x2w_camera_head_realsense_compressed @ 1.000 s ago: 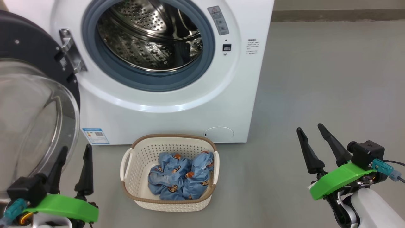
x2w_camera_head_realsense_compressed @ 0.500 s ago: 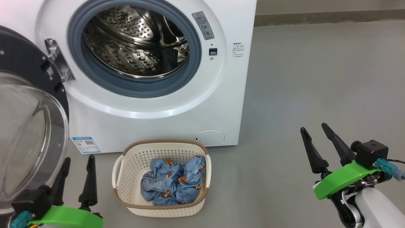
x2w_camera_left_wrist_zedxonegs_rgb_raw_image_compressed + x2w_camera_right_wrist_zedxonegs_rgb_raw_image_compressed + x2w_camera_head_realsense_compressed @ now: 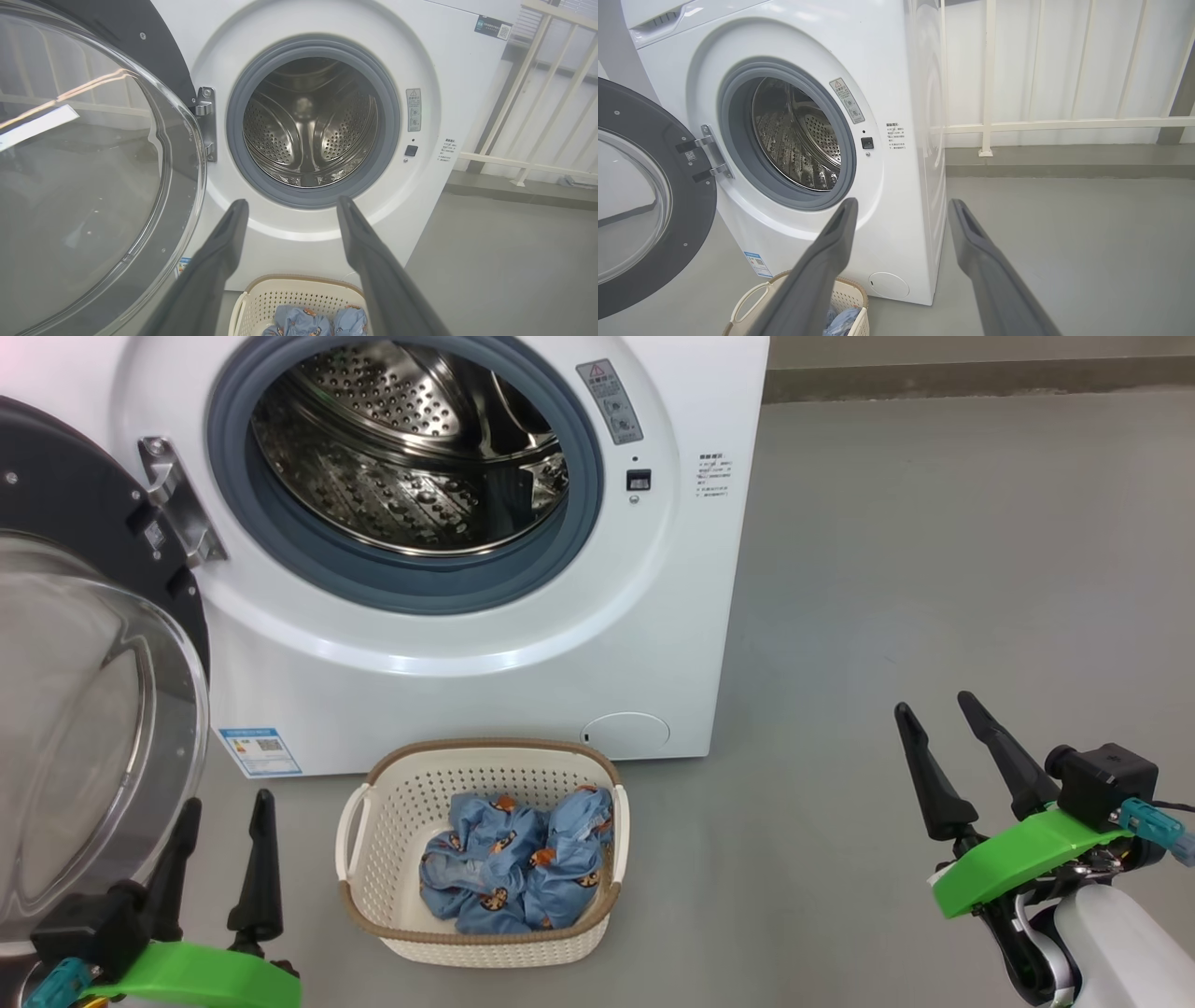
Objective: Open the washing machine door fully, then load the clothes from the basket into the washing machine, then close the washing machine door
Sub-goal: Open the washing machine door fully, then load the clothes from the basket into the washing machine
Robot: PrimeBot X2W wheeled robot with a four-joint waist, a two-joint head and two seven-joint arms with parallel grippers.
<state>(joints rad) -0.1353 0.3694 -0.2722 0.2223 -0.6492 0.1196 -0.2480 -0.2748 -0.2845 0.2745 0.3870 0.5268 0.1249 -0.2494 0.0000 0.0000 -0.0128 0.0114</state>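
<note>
The white washing machine (image 3: 485,672) stands with its steel drum (image 3: 411,448) exposed. Its black-rimmed glass door (image 3: 84,728) is swung wide open to the left, also seen as the door (image 3: 84,186) and the door (image 3: 640,219). On the floor in front sits the cream basket (image 3: 369,859) holding the light blue clothes (image 3: 513,873). My left gripper (image 3: 226,800) is open and empty, low at the left beside the door glass. Over bare floor to the right of the machine, my right gripper (image 3: 934,705) is open and empty too. Each wrist view shows the basket: the basket (image 3: 299,294) and the basket (image 3: 747,303).
Grey floor (image 3: 934,569) stretches to the right of the machine. A white railing (image 3: 1064,125) runs along the wall behind it, above a low grey kerb (image 3: 1064,163).
The head camera has shifted, so the whole scene slid left and slightly down, then back a little. Both grippers stay open and keep their places; nothing in the scene moved.
</note>
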